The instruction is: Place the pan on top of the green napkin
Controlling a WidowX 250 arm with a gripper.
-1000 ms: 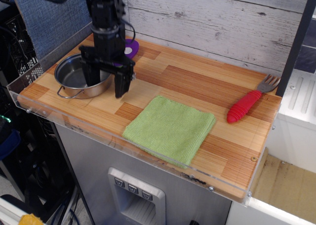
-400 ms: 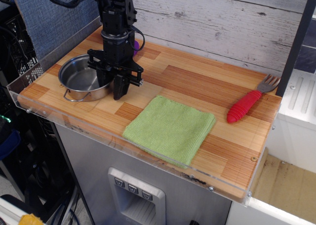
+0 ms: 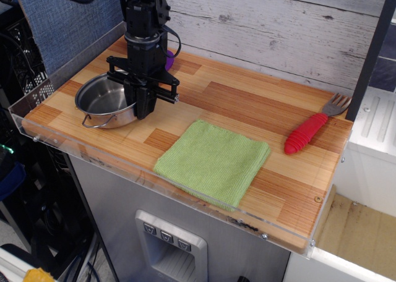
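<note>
Since the frame of a second ago, the pan [image 3: 106,101] has been shifted slightly toward the green napkin [image 3: 212,161], and the gripper [image 3: 140,105] has been drawn in from a wide spread to a narrow stance at the pan's right rim. The rim appears to be clamped between the fingers, one seen inside the bowl and one outside it, though the contact itself is hidden by the black finger in front.

The pan is seen directly to the left of the gripper, with a thin wire loop handle pointing toward the front edge of the worktop [image 3: 247,106]. Its base still rests on the wood. The green napkin lies flat, in front of the gripper and to its right, apart from the pan, with a strip of bare wood between them.

A purple object [image 3: 169,60] is partly visible just behind the gripper, mostly hidden by the arm. Far to the right of the gripper, near the worktop's right edge, a fork with a red handle [image 3: 307,132] lies with its tines pointing toward the back wall. A clear plastic lip [image 3: 93,152] is fitted along the front edge of the worktop.
</note>
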